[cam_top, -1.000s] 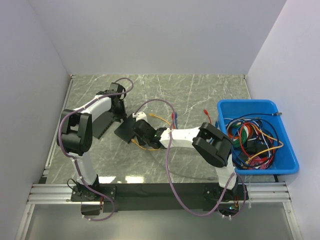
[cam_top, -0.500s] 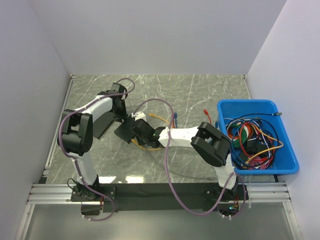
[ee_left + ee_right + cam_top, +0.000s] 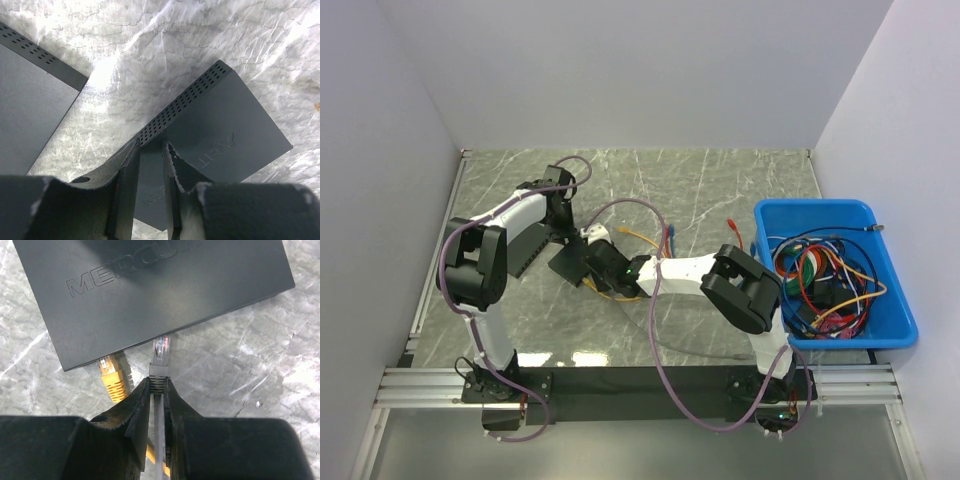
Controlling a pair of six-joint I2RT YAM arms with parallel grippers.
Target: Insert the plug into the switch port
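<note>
Our right gripper (image 3: 156, 385) clenches the clear plug (image 3: 160, 351) at the Mercury switch (image 3: 150, 290) edge, upper centre; whether the left gripper (image 3: 150, 148) grips anything, we cannot tell. If skewed, the plug may jam and shove the switch.

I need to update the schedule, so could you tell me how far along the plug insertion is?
Done: the right jaws are closed on the plug just behind its clear tip, which is skewed to the switch. In hand: its tip meets the switch's edge beside an orange plug, most of it outside. Left: pushing it fully home, then releasing. The left jaws are over the switch's top.
</note>
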